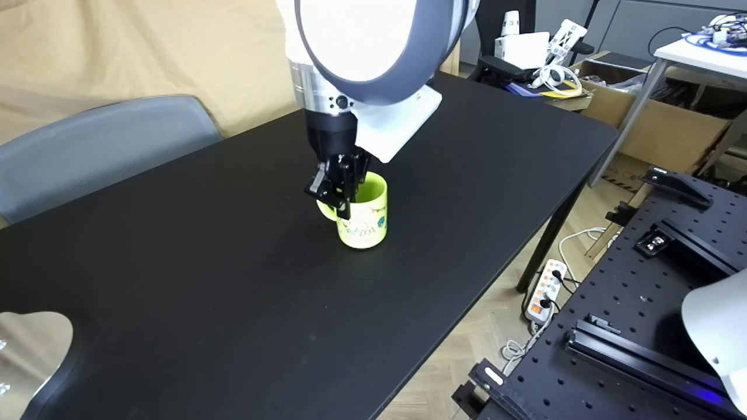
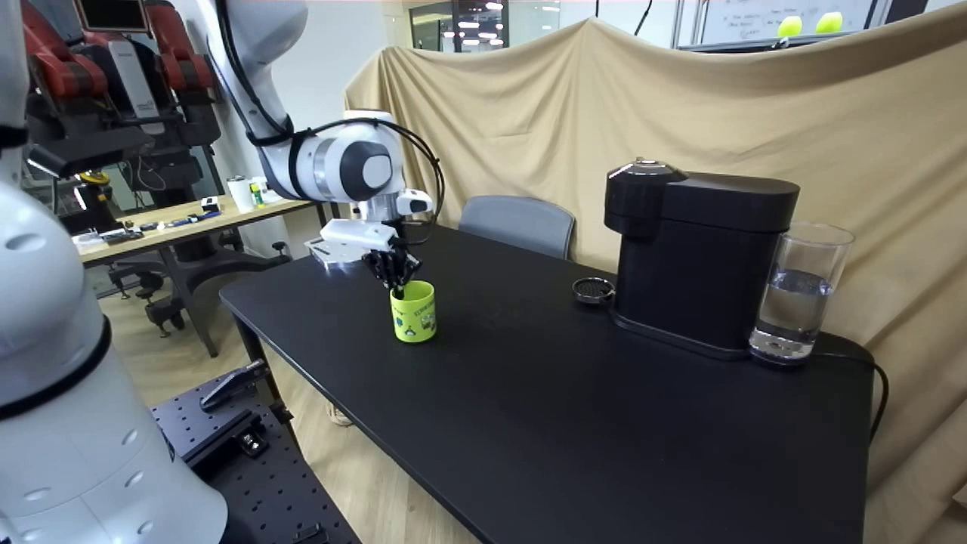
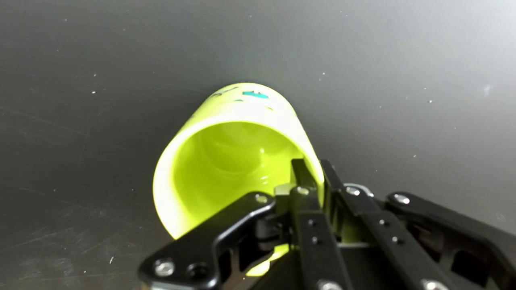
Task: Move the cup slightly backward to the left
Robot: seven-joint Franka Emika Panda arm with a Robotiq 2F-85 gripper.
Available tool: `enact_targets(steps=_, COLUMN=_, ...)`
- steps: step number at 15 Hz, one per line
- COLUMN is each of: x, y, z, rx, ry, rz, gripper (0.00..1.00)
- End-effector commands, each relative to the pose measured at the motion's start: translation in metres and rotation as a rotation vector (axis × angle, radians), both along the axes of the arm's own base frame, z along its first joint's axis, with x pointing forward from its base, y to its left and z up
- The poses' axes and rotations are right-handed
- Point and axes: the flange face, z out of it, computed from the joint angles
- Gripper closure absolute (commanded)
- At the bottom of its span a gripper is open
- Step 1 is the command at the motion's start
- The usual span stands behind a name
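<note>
My hand point(image 3: 314, 169) gripped the upright cup point(image 3: 229, 161) by its rim, one finger inside, one outside, so it was just below me, most of its body on the inner finger's side

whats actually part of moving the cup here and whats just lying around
Part of the job:
cup, upright on the black table
claw, closed on the cup's wall

Just around:
black coffee machine
small round grille by its base
clear container, part-filled with liquid
grey chair
power strip on the floor
</note>
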Motion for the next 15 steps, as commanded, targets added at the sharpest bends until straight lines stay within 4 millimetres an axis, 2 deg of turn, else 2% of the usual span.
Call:
enact_targets(steps=1, x=-0.011, y=-0.003, z=0.004, rx=-0.022, ry=-0.019, rz=-0.032, gripper=0.64)
enact_targets(steps=3, x=-0.011, y=-0.003, z=0.004, rx=-0.034, ry=-0.015, rz=-0.030, gripper=0.61)
enact_targets(steps=6, x=-0.009, y=-0.006, z=0.010, rx=-0.040, ry=-0.011, rz=-0.021, gripper=0.41)
enact_targets(steps=12, x=-0.005, y=-0.009, z=0.037, rx=-0.037, ry=0.018, rz=0.011, gripper=0.02)
enact_targets(steps=15, x=-0.001, y=-0.021, z=0.053, rx=-0.071, ry=0.098, rz=-0.006, gripper=0.00)
